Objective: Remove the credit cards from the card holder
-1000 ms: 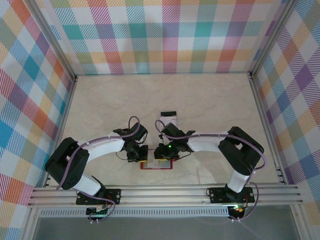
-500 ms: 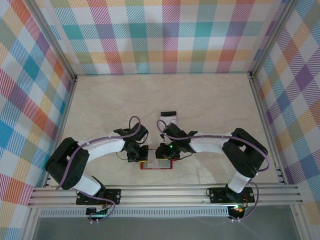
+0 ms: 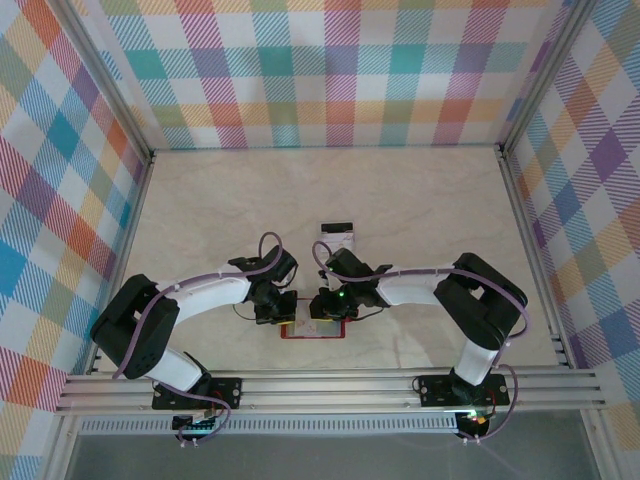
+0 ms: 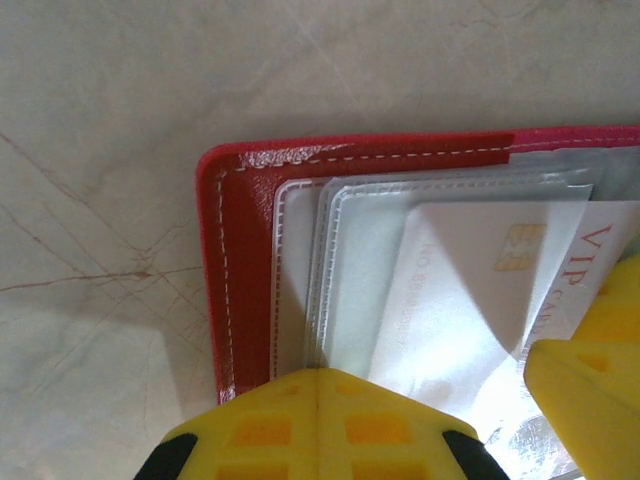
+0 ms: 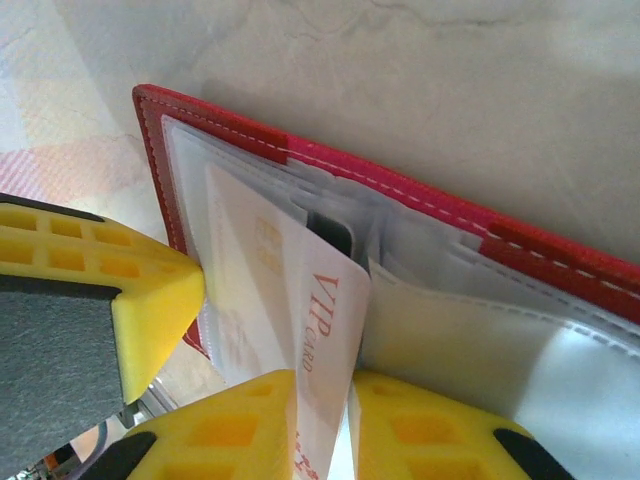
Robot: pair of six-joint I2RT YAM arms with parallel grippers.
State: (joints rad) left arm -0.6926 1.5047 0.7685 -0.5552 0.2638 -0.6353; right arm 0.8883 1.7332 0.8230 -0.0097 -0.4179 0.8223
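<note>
The red card holder point(image 3: 312, 331) lies open on the table between both grippers, its clear pockets point(image 4: 360, 250) facing up. A white credit card marked VIP point(image 5: 325, 330) sticks out of a pocket. My right gripper point(image 5: 345, 400) has its jaws narrow on either side of this card: one finger touches it and a sliver of gap shows at the other. My left gripper point(image 4: 320, 378) is shut with nothing between its fingers, its tips pressing on the pocket edge near the holder's red border point(image 4: 240, 270). Another credit card point(image 3: 337, 238), with a dark band along one edge, lies on the table behind the grippers.
Checked walls enclose the marble-look table point(image 3: 200, 210) on three sides. A metal rail point(image 3: 330, 385) runs along the near edge, close in front of the holder. My two grippers point(image 3: 272, 314) point(image 3: 325, 308) work almost touching each other.
My right gripper's jaws have narrowed around the VIP card. The left gripper has stayed shut and in place on the holder.
</note>
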